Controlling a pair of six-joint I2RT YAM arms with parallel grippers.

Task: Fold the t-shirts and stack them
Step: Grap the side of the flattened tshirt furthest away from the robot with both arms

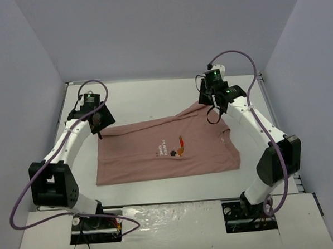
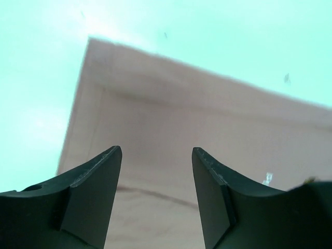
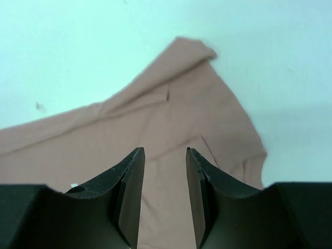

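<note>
Closest to the overhead camera, the arm bases [image 1: 94,222] are seen bolted at the near edge of the white table [image 1: 153,91]. Across the middle of that table the dusty-pink t-shirt [image 1: 157,158] is spread flat and face up, with its hem turned toward the left arm and its neck toward the right arm. One sleeve [image 1: 198,109] is pointed toward the far side. The left gripper [image 1: 98,123] is placed over the far hem corner. In its wrist view its jaws are seen standing well apart, with nothing between them and only cloth below. The right gripper [image 1: 215,104] is poised above the far sleeve, its jaws parted more narrowly, and likewise nothing is gripped. On the chest a small orange-and-dark graphic [image 1: 180,146] is printed, with white lettering [image 1: 162,146] just beside it.
</note>
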